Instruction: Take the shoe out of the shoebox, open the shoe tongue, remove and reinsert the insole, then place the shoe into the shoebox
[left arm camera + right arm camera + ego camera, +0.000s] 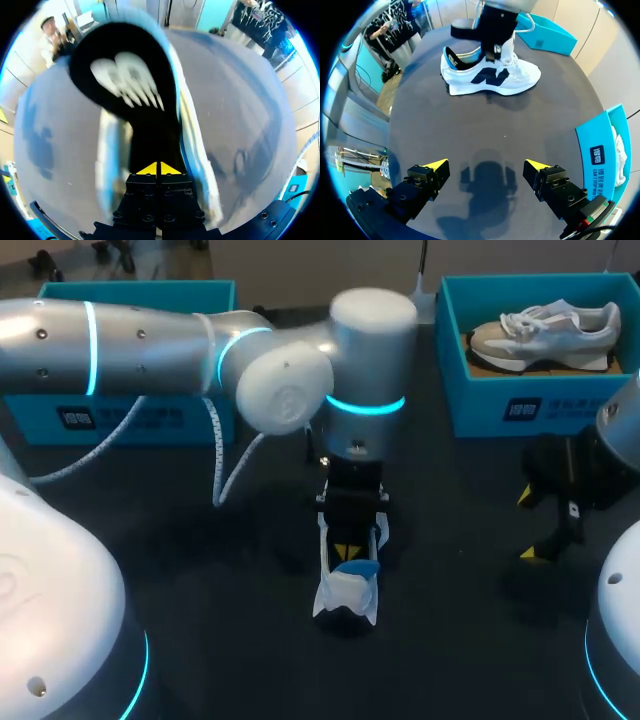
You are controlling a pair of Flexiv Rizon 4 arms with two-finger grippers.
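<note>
**Left gripper down in a white shoe at mid-table, right gripper open off to the side**

At the far left of the dark table [180, 570] stands a teal shoebox [150, 420], partly hidden behind the left arm [150, 345]. That arm comes in from the left and reaches across to the middle of the table, where it points straight down.

The left gripper [350, 552] is lowered into the opening of the shoe [345, 595], a white trainer resting on its sole on the bare table, outside both boxes. From the left wrist, the left gripper's [159, 169] yellow tips are pressed together inside the shoe [192, 130], with its dark lining and a pale print ahead of them. Whether they pinch anything between them cannot be told.

From the right wrist, the shoe [490, 75] lies side-on, with a dark logo and a blue heel lining.

At the far right stands a second teal shoebox [520, 405], with another pale shoe [545, 332] lying inside it.

Nearer than that box, the right gripper [527, 525] hangs over bare table, well apart from the shoe. Its own view shows the right gripper [486, 165] with its fingers spread wide and nothing between them.
</note>
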